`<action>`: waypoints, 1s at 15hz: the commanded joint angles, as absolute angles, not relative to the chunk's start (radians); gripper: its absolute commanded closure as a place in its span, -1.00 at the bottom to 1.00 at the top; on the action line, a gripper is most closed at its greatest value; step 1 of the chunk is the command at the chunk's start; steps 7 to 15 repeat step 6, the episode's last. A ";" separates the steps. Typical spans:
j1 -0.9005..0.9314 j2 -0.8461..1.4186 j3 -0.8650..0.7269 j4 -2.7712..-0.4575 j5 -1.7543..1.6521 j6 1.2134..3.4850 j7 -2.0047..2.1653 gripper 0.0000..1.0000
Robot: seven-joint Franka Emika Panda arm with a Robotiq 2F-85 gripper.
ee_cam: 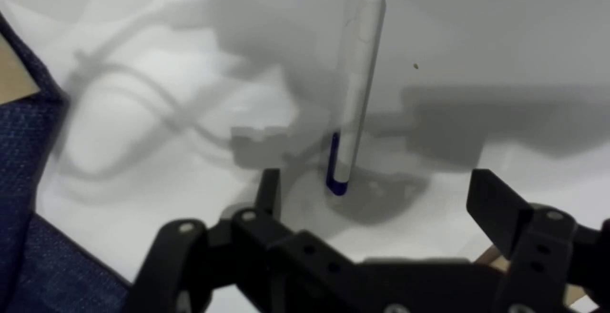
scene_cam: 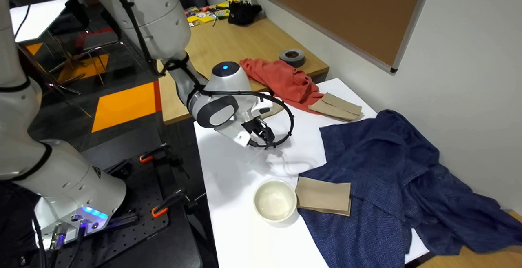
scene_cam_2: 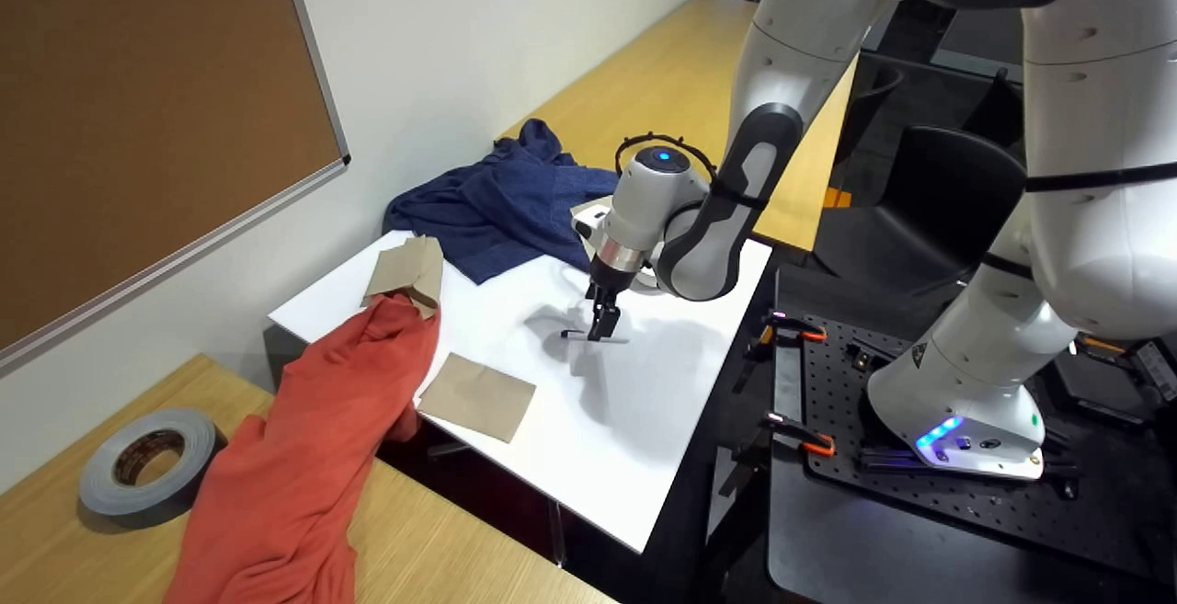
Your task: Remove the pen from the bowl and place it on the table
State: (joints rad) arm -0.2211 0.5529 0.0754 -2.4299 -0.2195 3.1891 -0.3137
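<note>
The pen (ee_cam: 356, 84) is white with a blue-purple clip and end. It lies on the white table (scene_cam: 240, 235) and shows lengthwise in the wrist view. Its dark end also shows in an exterior view (scene_cam_2: 569, 334), with its middle hidden behind a finger. My gripper (ee_cam: 374, 179) is open and empty, just above the table. The pen's clip end lies between the fingertips in the wrist view, closer to the left one. The off-white bowl (scene_cam: 275, 200) stands upright on the table, apart from my gripper, with nothing visible inside.
A dark blue cloth (scene_cam: 375, 178) covers much of the table. A brown paper piece (scene_cam: 324, 196) lies beside the bowl; others (scene_cam_2: 476, 396) lie near the red cloth (scene_cam_2: 308, 438). A tape roll (scene_cam_2: 152, 466) sits on the wooden desk. A wall (scene_cam: 461, 96) borders the table.
</note>
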 commanded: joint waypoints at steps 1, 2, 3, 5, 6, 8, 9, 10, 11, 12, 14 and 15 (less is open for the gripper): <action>-0.286 0.469 0.124 -2.504 -0.243 3.179 -0.335 -1.00; -0.302 0.460 0.139 -2.513 -0.246 3.176 -0.340 -1.00; -0.319 0.452 0.154 -2.521 -0.251 3.172 -0.347 -1.00; -0.282 0.500 0.127 -2.482 -0.233 3.189 -0.325 -1.00; -0.289 0.495 0.132 -2.488 -0.234 3.189 -0.326 -1.00; -0.289 0.495 0.132 -2.488 -0.234 3.189 -0.326 -1.00; -0.289 0.495 0.132 -2.488 -0.234 3.189 -0.326 -1.00; -0.289 0.495 0.132 -2.488 -0.234 3.189 -0.326 -1.00; -0.289 0.495 0.132 -2.488 -0.234 3.189 -0.326 -1.00; -0.289 0.495 0.132 -2.488 -0.234 3.189 -0.326 -1.00; -0.289 0.495 0.132 -2.488 -0.234 3.189 -0.326 -1.00; -0.289 0.495 0.132 -2.488 -0.234 3.189 -0.326 -1.00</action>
